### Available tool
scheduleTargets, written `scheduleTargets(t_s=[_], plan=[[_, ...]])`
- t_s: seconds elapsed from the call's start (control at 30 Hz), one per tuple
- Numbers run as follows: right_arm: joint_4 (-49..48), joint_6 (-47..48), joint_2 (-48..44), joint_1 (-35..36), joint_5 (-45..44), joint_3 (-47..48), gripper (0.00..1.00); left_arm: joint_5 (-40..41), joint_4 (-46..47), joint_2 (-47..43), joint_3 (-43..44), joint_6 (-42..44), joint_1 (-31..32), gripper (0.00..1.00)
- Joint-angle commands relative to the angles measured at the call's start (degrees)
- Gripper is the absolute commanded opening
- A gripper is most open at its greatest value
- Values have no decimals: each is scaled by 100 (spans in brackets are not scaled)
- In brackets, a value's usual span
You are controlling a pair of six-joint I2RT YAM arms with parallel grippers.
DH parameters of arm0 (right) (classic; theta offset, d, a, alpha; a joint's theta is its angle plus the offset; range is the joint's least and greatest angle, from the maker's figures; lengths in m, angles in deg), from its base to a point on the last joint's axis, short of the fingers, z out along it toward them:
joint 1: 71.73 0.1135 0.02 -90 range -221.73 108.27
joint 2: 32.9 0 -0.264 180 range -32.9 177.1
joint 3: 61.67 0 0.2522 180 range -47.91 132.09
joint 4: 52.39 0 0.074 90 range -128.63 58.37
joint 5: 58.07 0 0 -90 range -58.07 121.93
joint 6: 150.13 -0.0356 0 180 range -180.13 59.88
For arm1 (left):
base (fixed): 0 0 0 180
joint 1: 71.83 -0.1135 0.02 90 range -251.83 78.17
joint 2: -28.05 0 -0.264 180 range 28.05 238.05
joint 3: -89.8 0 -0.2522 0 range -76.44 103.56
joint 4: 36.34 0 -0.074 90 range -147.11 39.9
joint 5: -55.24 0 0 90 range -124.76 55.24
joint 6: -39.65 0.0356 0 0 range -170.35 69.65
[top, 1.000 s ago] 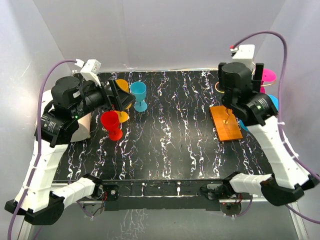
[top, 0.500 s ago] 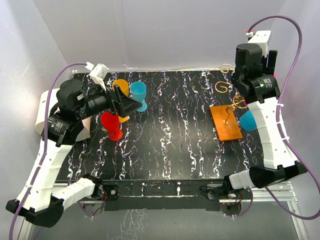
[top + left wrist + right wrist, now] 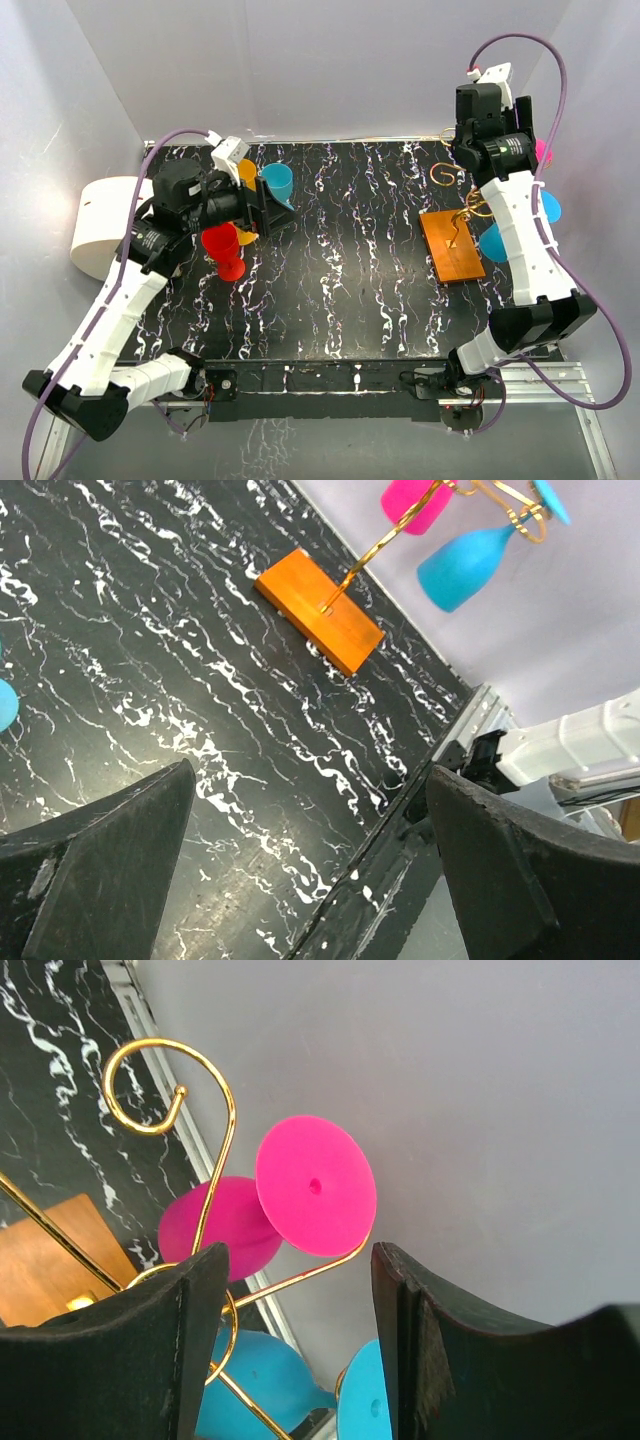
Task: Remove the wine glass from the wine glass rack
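Note:
The wine glass rack has an orange base and a gold wire stem with curled hooks. A pink wine glass hangs upside down from one hook, over the table's right edge. A blue wine glass hangs lower down. My right gripper is open just short of the pink glass's foot, its fingers on either side of the wire loop without touching the glass. My left gripper is wide open and empty, hovering by the glasses at the far left.
Red, orange and blue glasses stand on the black marbled table at the back left. A white cylinder lies off the table's left edge. The grey wall is close behind the rack's right side.
My right arm has sunk a little and swung back behind the rack toward the pink glass, and its jaws have narrowed. My left arm has reached further right over the standing glasses, still wide open.

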Motion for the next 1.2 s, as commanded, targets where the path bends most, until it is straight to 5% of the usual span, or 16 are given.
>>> scheduleTargets(t_s=[0.0, 1.17], plan=[[-287, 346, -154, -44, -302, -108, 55, 179, 167, 31, 3, 238, 97, 99], [-517, 468, 449, -522, -134, -70, 40, 269, 72, 39, -73, 378, 372, 99]])
